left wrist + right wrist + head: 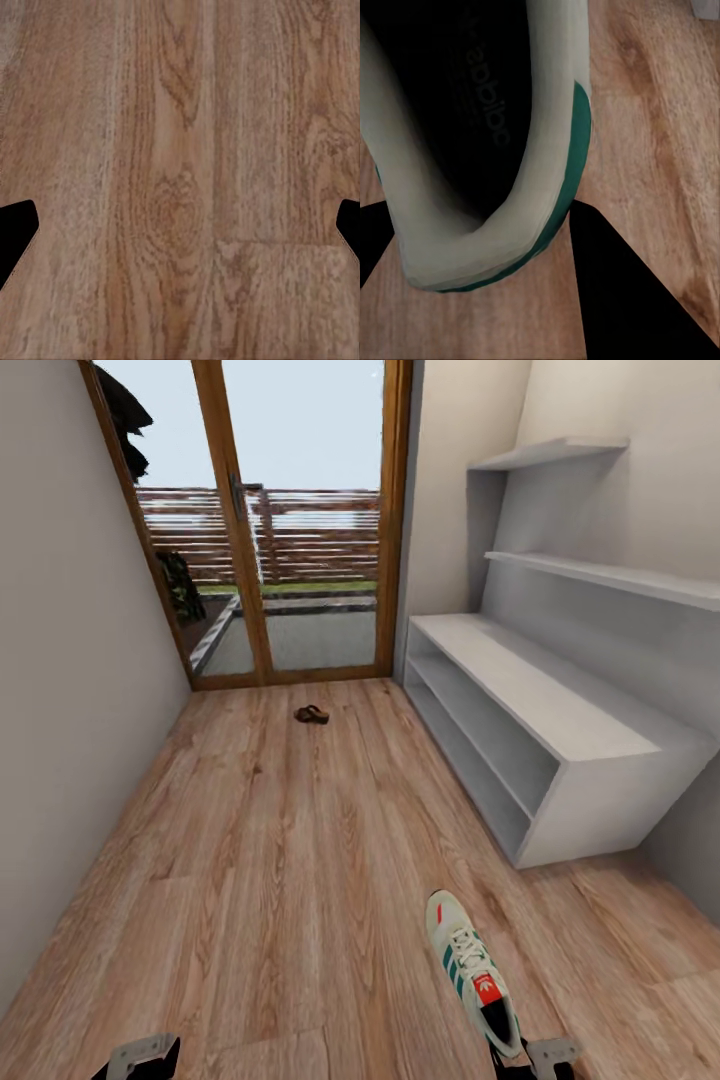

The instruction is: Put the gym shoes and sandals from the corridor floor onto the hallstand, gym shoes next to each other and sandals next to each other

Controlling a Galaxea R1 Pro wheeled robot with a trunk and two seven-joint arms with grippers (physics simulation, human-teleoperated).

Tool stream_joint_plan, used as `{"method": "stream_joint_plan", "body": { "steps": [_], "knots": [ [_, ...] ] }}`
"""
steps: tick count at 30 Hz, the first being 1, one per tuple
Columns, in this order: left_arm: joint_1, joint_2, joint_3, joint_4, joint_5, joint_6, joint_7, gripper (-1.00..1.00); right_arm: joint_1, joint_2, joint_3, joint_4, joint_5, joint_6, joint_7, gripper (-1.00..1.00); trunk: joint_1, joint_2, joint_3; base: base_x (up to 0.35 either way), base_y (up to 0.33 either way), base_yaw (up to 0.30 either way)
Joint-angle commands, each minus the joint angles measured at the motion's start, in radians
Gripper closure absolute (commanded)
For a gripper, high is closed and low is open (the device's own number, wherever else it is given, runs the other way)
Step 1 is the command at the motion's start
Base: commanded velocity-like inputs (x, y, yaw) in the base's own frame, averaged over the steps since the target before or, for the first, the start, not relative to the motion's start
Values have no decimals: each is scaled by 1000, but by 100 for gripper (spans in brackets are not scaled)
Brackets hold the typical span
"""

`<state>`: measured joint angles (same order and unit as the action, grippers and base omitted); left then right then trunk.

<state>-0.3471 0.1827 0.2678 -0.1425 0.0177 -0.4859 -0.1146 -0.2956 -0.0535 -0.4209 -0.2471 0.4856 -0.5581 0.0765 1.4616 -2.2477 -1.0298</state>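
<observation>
One cream-white gym shoe point(468, 982) with green stripes hangs toe-forward at the lower right of the head view, over the corridor floor point(300, 840). My right gripper point(530, 1060) is shut on its heel; the right wrist view shows the gym shoe's heel collar point(510, 225) pinched between the dark fingers of the right gripper point(487, 210). A dark brown sandal point(312, 714) lies far ahead near the door. The light-grey hallstand point(540, 700) stands along the right wall with bare top and shelves. My left gripper point(140, 1055) is open, and in the left wrist view the left gripper point(180, 217) hovers over bare planks.
A wood-framed glass door point(300, 560) closes the corridor's far end. A plain wall point(60, 710) runs along the left. Two thin floating shelves point(600, 572) hang above the hallstand. Open floor lies between me and the sandal.
</observation>
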Motion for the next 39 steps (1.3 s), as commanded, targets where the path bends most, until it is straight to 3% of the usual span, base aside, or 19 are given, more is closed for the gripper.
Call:
{"method": "stream_joint_plan", "body": {
  "steps": [1, 39],
  "knots": [
    [-1, 0, 8, 1, 2, -2, -10, -100, -1, 0, -9, 0, 0, -3, 10, 100, 0, 0, 0, 338, 0, 173],
    [-1, 1, 8, 1, 2, -3, -10, -100, -1, 1, -9, 0, -1, -3, 10, 100, 0, 0, 4, 338, 0, 14]
  ]
}}
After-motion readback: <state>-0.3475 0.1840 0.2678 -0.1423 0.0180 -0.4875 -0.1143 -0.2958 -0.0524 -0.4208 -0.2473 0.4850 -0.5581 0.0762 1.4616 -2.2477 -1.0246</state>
